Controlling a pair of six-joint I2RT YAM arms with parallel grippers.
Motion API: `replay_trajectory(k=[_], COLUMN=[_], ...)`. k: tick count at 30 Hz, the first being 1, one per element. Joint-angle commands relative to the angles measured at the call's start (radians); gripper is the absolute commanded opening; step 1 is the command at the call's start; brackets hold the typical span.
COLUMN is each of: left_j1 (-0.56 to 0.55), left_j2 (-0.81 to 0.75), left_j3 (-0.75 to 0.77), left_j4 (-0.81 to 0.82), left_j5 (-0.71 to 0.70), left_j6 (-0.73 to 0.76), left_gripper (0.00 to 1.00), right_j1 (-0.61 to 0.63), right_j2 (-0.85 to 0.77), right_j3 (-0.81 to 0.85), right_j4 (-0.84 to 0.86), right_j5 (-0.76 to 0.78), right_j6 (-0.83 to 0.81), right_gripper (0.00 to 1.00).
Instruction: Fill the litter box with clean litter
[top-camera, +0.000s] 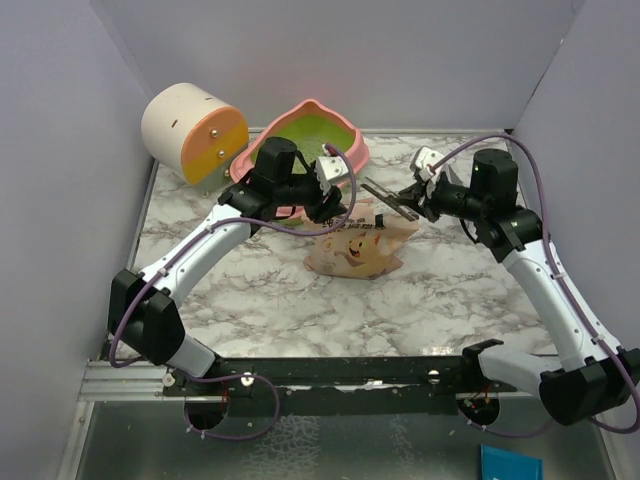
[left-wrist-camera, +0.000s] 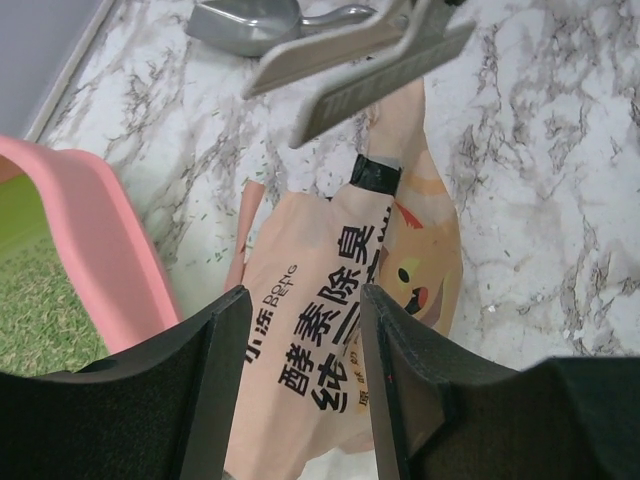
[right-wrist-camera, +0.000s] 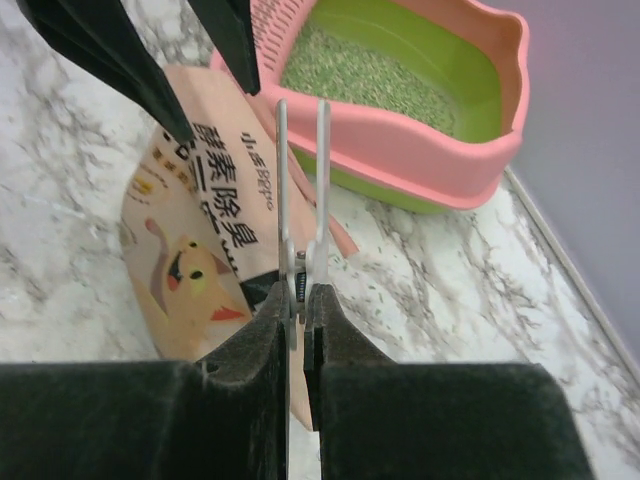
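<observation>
Box (top-camera: 355, 150): set at the far side of the table (top-camera: 450, 290), left of centre, upright, with its pink rim up and its green inside shown.
Litter (right-wrist-camera: 360, 75): spread as a grainy layer over the box floor, with the green walls left bare above it. A few stray grains are scattered on the table between box and bag.
Left gripper (left-wrist-camera: 305, 300): held just in front of the box, over the bag's upper end. Its fingers are parted wide and nothing is clamped between them; the bag's print is seen through the gap. Whether the tips touch the bag cannot be told.
Right gripper (right-wrist-camera: 297, 295): pinched tight on the clip, its two fingers pressed almost together. It is held right of the box, near the left gripper.
Clip (right-wrist-camera: 322, 170): metal, gripped near its middle, with two long thin arms pointed towards the box and held above the bag.
Bag (top-camera: 360, 250): tan, printed with a cartoon cat, stood upright on the table just in front of the box, between the two grippers.
Scoop (left-wrist-camera: 245, 22): grey metal, laid on the table beyond the bag.
Cylinder (top-camera: 190, 125): cream and orange, placed in the far left corner, just left of the box.
</observation>
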Motion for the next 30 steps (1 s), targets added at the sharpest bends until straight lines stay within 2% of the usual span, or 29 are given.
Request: replay_trajectory(k=[1, 6, 10, 16, 20, 30], left_j1=[-0.003, -0.003, -0.01, -0.054, -0.086, -0.098], left_j2=[0.032, 0.057, 0.084, 0.149, 0.185, 0.167], left_j3=[-0.044, -0.058, -0.051, -0.008, 0.013, -0.017], left_j4=[0.065, 0.097, 0.105, 0.056, -0.01, 0.029], left_j5=[0.129, 0.207, 0.29, 0.279, 0.208, -0.032], left_j6=[0.11, 0.128, 0.117, 0.14, 0.187, 0.207], left_gripper=[0.51, 0.51, 0.51, 0.5, 0.5, 0.46], right_j1=[0.011, 0.018, 0.021, 0.03, 0.041, 0.06], right_j2=[0.036, 0.043, 0.025, -0.011, -0.018, 0.016], right_j3=[0.038, 0.032, 0.023, -0.016, -0.031, -0.043], right_j4=[-0.096, -0.128, -0.13, -0.136, -0.148, -0.184], right_j5=[0.101, 0.172, 0.168, 0.173, 0.194, 0.243], right_j6=[-0.209, -0.257, -0.254, -0.246, -0.241, -0.231], right_gripper=[0.01, 0.01, 0.01, 0.01, 0.01, 0.01])
